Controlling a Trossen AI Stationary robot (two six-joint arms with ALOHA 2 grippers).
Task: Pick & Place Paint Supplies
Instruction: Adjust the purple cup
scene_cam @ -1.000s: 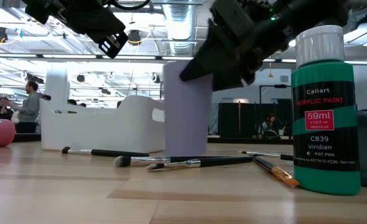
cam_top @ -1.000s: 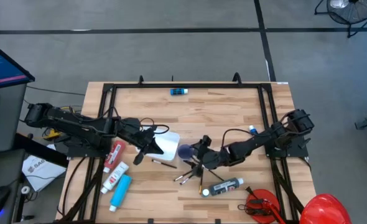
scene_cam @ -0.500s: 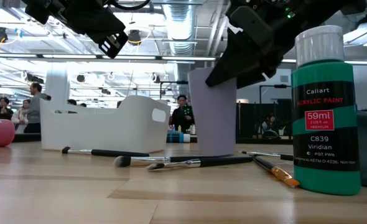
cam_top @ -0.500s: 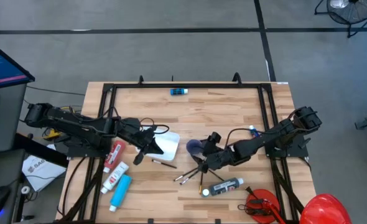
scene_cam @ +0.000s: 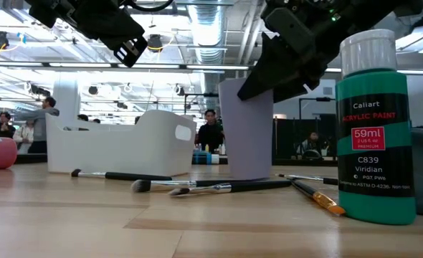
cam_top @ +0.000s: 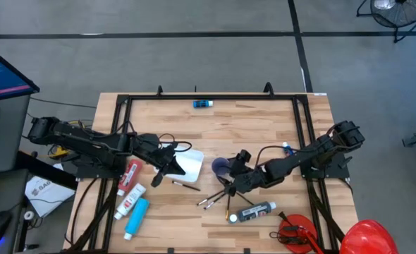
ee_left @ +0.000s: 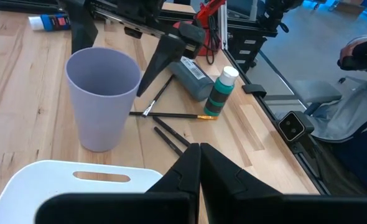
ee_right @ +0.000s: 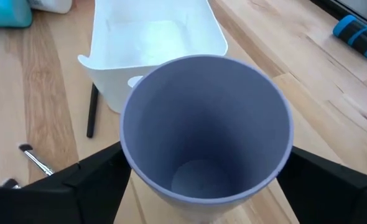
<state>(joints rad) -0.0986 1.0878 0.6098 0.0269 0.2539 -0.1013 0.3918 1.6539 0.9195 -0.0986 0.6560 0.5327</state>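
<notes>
Little of the task looks done: the white bin (cam_top: 187, 164) near the middle of the bench (cam_top: 250, 120) shows empty in the right wrist view, and the lavender cup (cam_top: 221, 168) standing upright just beside it is empty too. The paint supplies are scattered on the wood. A red tube (cam_top: 130, 175), a white tube with a red label (cam_top: 129, 200) and a light blue tube (cam_top: 136, 216) lie close together by the left arm's side of the bench. Several thin brushes (cam_top: 217, 196) lie crossed in front of the cup, a dark tube with a white cap (cam_top: 252, 212) lies beyond them, and a green Viridian acrylic bottle (scene_cam: 376, 122) stands upright near the low camera. A small blue-and-white tube (cam_top: 203, 104) lies well apart at the far edge. All of these seem left to gather. The right tool (cam_top: 233, 166) sits at the cup with its fingers spread wide on either side of the rim; whether the pads (ee_right: 90, 180) touch the wall I cannot tell, so I judge it released or about to grip, not clenched. The left tool (cam_top: 167, 168) hovers over the near end of the bin, fingers (ee_left: 196, 171) closed together and holding nothing.
</notes>
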